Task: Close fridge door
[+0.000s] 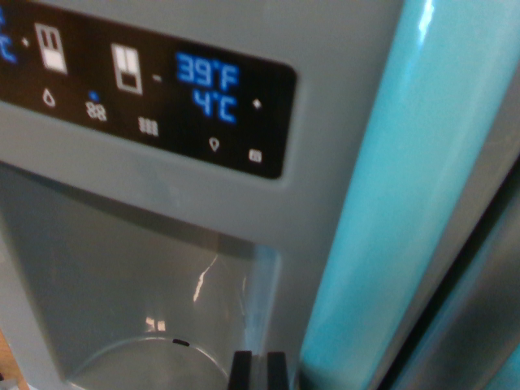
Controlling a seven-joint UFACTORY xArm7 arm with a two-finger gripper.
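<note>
Grey fridge door (pixel 341 122) with lit black display (pixel 154 81) and turquoise handle (pixel 406 203); gripper (pixel 260 370) fingertips together.

Only a thin orange-brown sliver (pixel 4 361) at the wrist view's lower left edge, blurred; floor or furniture, cannot tell. Bright cool light, white glints on glossy surfaces.

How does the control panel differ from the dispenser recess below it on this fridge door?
The control panel is a flat, glossy black strip with lit blue digits reading 39°F and 4°C plus white icons; the dispenser recess is a grey, unlit hollow set back into the door. The panel runs wide and shallow, the recess deep and tall. Both sit in the same grey door face, left of the handle.
</note>
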